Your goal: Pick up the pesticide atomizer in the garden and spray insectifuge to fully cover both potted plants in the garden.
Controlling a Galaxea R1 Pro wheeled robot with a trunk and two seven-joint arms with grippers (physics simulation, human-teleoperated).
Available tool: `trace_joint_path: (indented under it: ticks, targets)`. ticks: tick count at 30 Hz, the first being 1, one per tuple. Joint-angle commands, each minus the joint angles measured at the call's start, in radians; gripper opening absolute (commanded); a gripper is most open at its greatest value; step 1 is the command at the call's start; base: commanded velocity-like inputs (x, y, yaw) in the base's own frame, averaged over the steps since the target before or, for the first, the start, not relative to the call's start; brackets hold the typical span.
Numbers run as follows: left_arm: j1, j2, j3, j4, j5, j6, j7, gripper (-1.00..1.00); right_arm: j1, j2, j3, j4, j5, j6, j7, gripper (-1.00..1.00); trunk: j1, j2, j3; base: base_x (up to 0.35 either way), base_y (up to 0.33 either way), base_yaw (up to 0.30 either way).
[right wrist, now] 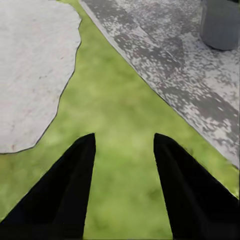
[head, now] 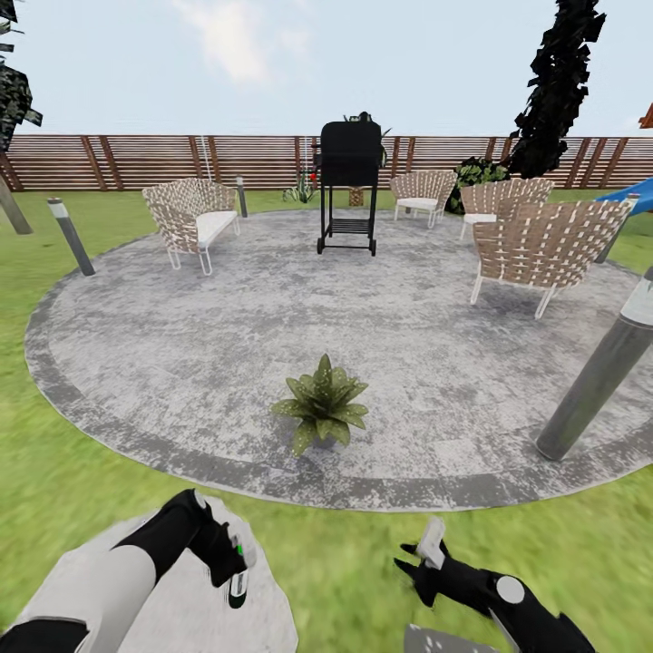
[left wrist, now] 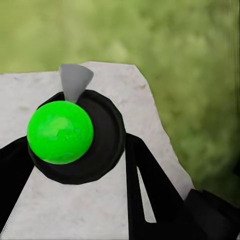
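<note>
— Left tool (head: 227,558) low in the head view, clamped on the pesticide atomizer (head: 238,580) above a stepping stone (head: 195,608).
— Right tool (right wrist: 122,150), fingers apart over grass; potted plant (head: 322,404) ahead at the patio's (head: 181,345) near edge.

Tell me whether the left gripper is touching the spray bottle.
Touching. In the head view the left gripper is closed around the spray bottle, whose dark green end hangs below it. The left wrist view shows the bottle's green end seated between the black fingers.

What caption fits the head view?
Left end effector holding spray bottle near potted plant on patio.
</note>
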Motion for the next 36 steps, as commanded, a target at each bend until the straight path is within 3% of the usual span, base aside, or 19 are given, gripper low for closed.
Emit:
trace_joint_path:
  ticks: [1,4,6,9,11,13,15,17,20,24,31,36]
  targets:
    - [0.0,-0.005,-0.021,-0.002,0.002,0.01,-0.003,-1.0,-0.001,0.0,0.002,-0.019,0.01,0.025,0.043,-1.0,0.0,0.0,-0.001,0.0,0.0,0.0]
    - [0.0,-0.025,-0.05,-0.006,0.002,0.001,0.003,-1.0,-0.001,0.001,0.002,-0.103,0.01,0.097,0.146,-1.0,0.0,0.0,-0.001,0.0,0.0,0.0]
    - [0.0,-0.035,-0.055,-0.008,0.002,-0.035,0.006,-1.0,-0.001,0.002,0.002,-0.141,0.01,0.115,0.165,-1.0,0.0,0.0,-0.001,0.0,0.0,0.0]
    - [0.0,-0.05,-0.057,-0.006,0.003,-0.084,0.008,-1.0,-0.001,0.02,0.003,-0.168,0.01,0.123,0.173,-1.0,0.0,0.0,-0.001,0.0,0.0,0.0]
    - [0.001,-0.061,-0.058,-0.004,0.003,-0.096,0.009,-1.0,-0.001,0.047,0.004,-0.174,0.017,0.125,0.174,-1.0,0.0,0.0,-0.001,0.0,0.0,0.0]
    - [0.001,-0.07,-0.058,-0.004,0.003,-0.099,0.01,-1.0,-0.001,0.07,0.005,-0.176,0.045,0.125,0.174,-1.0,0.0,0.0,-0.001,0.0,0.0,0.0]
    - [0.001,-0.078,-0.058,-0.007,0.003,-0.102,0.011,-1.0,-0.001,0.103,0.004,-0.182,0.104,0.126,0.174,-1.0,0.0,0.0,-0.001,0.0,0.0,0.0]
    - [0.001,-0.08,-0.059,-0.011,0.003,-0.103,0.011,-1.0,-0.001,0.126,0.004,-0.19,0.127,0.135,0.174,-1.0,0.0,0.0,-0.001,0.0,0.0,0.0]
    - [0.001,-0.089,-0.059,-0.015,0.002,-0.115,0.011,-1.0,-0.001,0.138,0.003,-0.215,0.136,0.181,0.175,-1.0,0.0,0.0,-0.001,0.0,0.0,0.0]
    - [0.001,-0.096,-0.059,-0.016,0.002,-0.185,0.011,-1.0,-0.001,0.148,0.003,-0.228,0.138,0.204,0.176,-1.0,0.0,0.0,-0.001,0.0,0.0,0.0]
    - [0.0,-0.13,-0.064,-0.018,0.001,-0.197,0.011,-1.0,-0.001,0.179,0.003,-0.235,0.138,0.207,0.176,-1.0,0.0,0.0,-0.001,0.0,0.0,0.0]
    - [0.0,-0.14,-0.067,-0.019,0.001,-0.197,0.011,-1.0,-0.001,0.2,0.003,-0.235,0.138,0.207,0.176,-1.0,0.0,0.0,-0.001,0.0,0.0,0.0]
